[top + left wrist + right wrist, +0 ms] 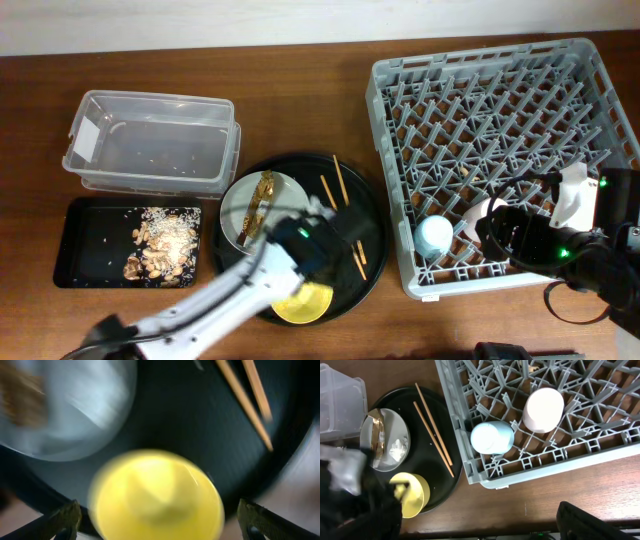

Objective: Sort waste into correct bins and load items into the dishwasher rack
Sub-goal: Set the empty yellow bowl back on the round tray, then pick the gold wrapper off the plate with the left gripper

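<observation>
The grey dishwasher rack (pixel 500 90) holds the light-blue cup (pixel 434 235) (pixel 492 437) and the pink cup (pixel 478 214) (pixel 543 408) near its front edge. My right gripper (pixel 497 234) (pixel 480 527) is open and empty above the rack's front. The chopsticks (pixel 340 212) (pixel 245 395) (pixel 432 430) lie on the round black tray (pixel 370 255). The gold-brown wrapper (pixel 262 200) (pixel 378 435) and the white tissue (pixel 397 450) lie on a white plate (pixel 238 205) (pixel 75 415). My left gripper (pixel 300 272) (pixel 157 527) is open over a yellow bowl (pixel 305 303) (pixel 157 495).
The clear tub (pixel 150 140) stands at the back left. The shallow black tray (pixel 85 245) in front of it holds beige food scraps (pixel 160 245). The left wrist view is blurred. The yellow bowl also shows in the right wrist view (pixel 412 494).
</observation>
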### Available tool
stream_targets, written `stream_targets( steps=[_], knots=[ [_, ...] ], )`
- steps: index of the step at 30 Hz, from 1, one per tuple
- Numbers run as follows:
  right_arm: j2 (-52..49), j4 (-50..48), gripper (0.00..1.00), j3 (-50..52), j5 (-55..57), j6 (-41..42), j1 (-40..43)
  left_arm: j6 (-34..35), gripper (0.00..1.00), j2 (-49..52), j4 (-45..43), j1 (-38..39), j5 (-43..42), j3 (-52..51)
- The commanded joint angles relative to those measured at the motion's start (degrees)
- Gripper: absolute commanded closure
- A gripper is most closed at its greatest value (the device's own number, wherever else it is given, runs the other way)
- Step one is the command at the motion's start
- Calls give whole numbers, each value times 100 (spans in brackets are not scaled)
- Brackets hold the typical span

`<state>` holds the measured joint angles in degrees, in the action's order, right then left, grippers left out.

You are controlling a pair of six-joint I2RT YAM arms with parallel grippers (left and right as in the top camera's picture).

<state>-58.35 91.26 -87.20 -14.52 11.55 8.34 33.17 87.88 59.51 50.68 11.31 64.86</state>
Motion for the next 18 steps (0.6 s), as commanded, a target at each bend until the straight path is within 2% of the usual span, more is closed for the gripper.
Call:
stream_targets(
  steps=[1, 4, 8, 10, 15, 16, 17, 18],
  knots=[
    [11, -17, 1, -24, -26, -37, 26, -769, 2, 79, -328, -1040, 590, 76],
    [11, -20, 1, -24, -26, -37, 26, -1113, 7, 439, -804, -1744, 551, 76],
    [4, -20, 1, -24, -26, -37, 26, -1759, 18, 997, -1346, -2321, -90, 76],
    [7, -20, 1, -24, -26, -37, 26, -1738, 23, 1270, -1445, -2476, 170, 76],
    [7, -20, 1, -24, -26, -37, 26, -1742, 37, 1862, -1851, -2850, 131, 76],
    [7, -20, 1, -24, -26, -37, 26, -1744, 45, 1906, -1856, -2870, 76, 76],
    [7, -20, 1, -24, -26, -39, 26, -1744, 58, 1917, -1853, -2874, 0, 76],
    [7, -20, 1, -24, -26, -39, 26, -1746, 76, 1915, -1836, -2872, -105, 81]
  ],
)
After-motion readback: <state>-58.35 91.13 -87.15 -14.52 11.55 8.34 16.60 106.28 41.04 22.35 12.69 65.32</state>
